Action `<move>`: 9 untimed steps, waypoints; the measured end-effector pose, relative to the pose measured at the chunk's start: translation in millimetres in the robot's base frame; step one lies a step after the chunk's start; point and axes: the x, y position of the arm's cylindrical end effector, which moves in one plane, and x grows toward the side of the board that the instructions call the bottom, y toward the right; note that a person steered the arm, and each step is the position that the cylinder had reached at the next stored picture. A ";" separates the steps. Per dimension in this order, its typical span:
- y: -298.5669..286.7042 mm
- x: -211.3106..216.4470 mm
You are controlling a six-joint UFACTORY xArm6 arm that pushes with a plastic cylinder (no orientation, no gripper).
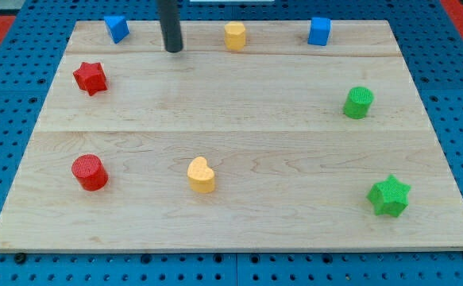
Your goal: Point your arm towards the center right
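Note:
My tip (173, 49) stands near the view's top, left of the middle, on the wooden board (231, 111). It lies between a blue block (117, 28) to its left and a yellow hexagonal block to its right, touching neither. At the view's centre right stands a green cylinder (358, 102), far from my tip.
A blue cube (319, 31) sits at the top right. A red star (90, 77) and a red cylinder (89, 172) are on the left. A yellow heart (202, 175) is at bottom middle, a green star (389, 195) at bottom right. Blue pegboard surrounds the board.

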 end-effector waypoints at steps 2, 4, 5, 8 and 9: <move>69.5 88.8; 193.2 144.7; 260.6 175.3; 356.9 173.4; 356.3 156.4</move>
